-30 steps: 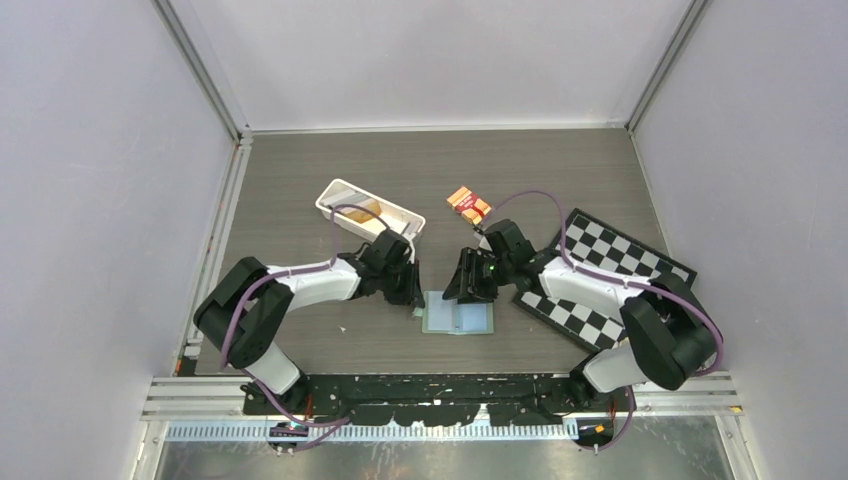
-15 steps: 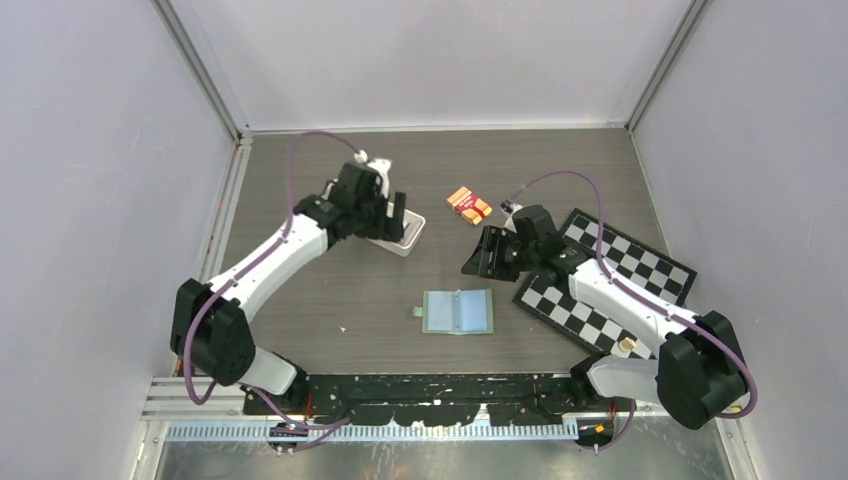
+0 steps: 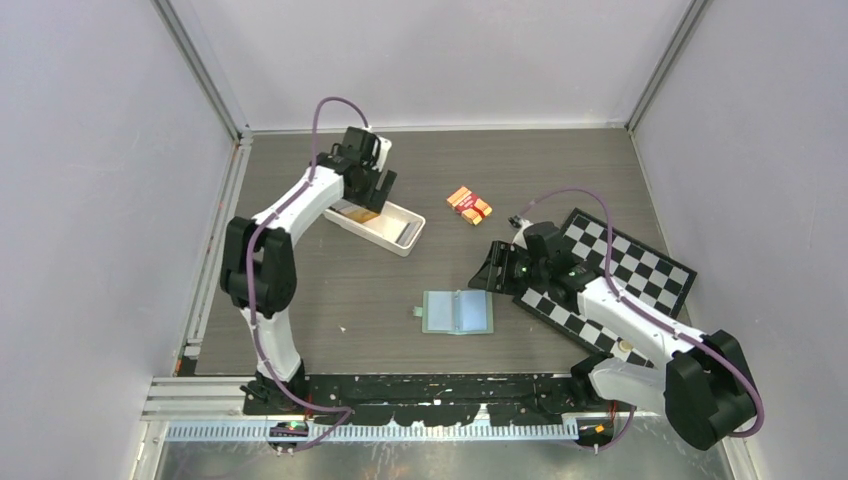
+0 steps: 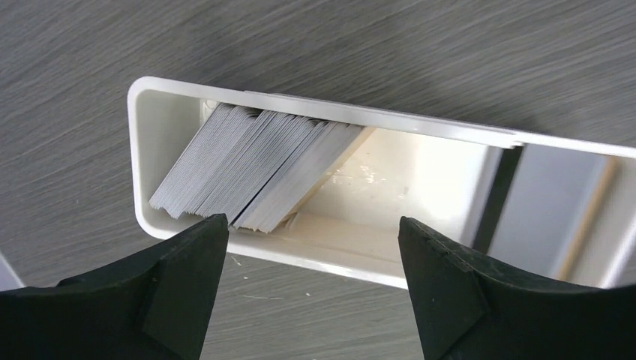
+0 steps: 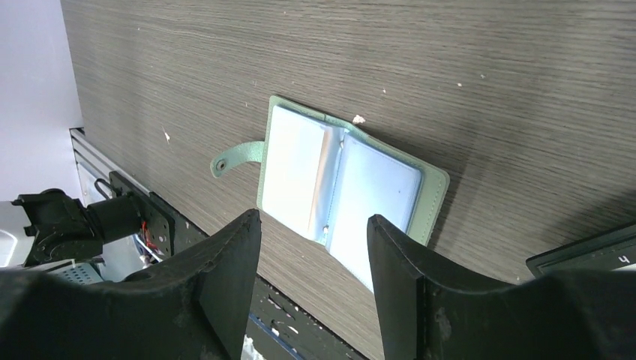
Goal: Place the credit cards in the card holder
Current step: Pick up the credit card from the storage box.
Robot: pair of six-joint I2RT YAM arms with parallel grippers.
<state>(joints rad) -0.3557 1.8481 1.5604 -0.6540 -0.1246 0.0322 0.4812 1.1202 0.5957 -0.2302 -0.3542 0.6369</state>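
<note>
the card holder (image 3: 457,312) lies open and flat on the table (image 3: 330,290), near the middle and toward the near edge. its pale blue-grey pockets face up and its little clasp tab points left. whether any pocket has a card in it cannot be told.

the cards (image 4: 247,169) stand leaning in a thick stack at one end of a white tray (image 4: 139,150) at the far left. the left gripper (image 4: 309,223) hangs above that end of the tray, fingers spread wide and holding nothing.

the right gripper (image 5: 313,219) is also wide and empty. it sits just right of the card holder and apart from it, at the left corner of a checkerboard (image 3: 620,270). an orange packet (image 3: 468,204) lies farther back, between the tray and the board.
</note>
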